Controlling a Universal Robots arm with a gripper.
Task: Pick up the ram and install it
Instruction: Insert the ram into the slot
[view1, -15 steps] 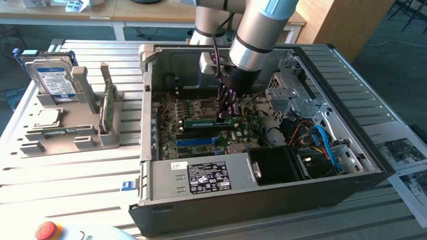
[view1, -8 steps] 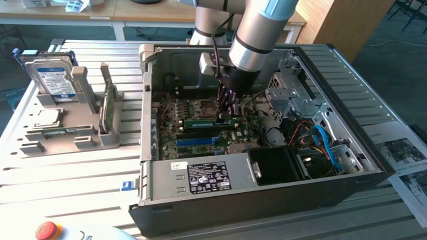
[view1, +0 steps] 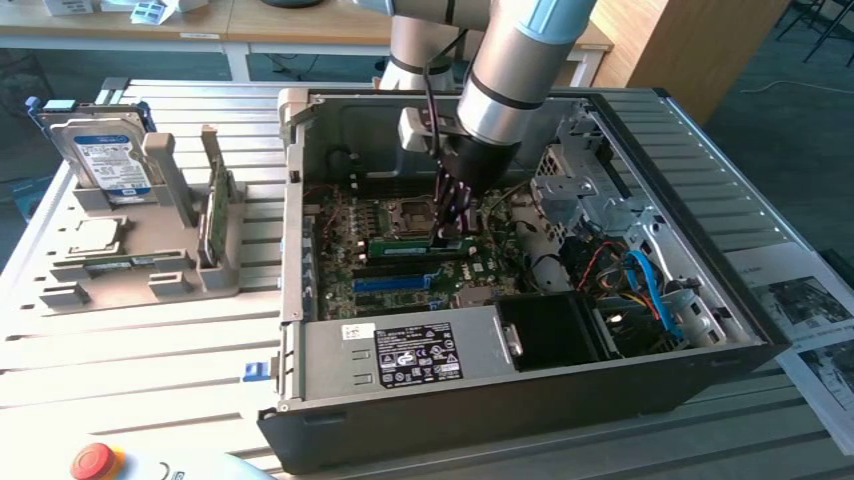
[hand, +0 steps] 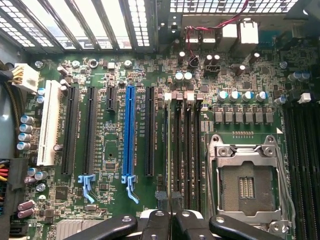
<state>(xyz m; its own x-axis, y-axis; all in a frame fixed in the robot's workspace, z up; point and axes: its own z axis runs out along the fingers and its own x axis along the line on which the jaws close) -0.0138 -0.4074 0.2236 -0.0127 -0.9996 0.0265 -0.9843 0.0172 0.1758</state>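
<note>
Ram (view1: 400, 241) in claw (view1: 451, 240), above motherboard (view1: 342, 262)

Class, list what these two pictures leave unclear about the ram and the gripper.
1. Whether the ram is fully seated: exterior view, the gripper covers one end.
2. What lies between the fingers: wrist view, their own bodies cover it.
3. The hard drive label text: exterior view, too small.

We see that our arm (view1: 514, 70) is made of round silver-grey tubes with light blue caps and a black ring, a dark cable (view1: 430, 100) runs down along it, and the black hand (hand: 170, 202) carries small silver screws (hand: 156, 214).
</note>
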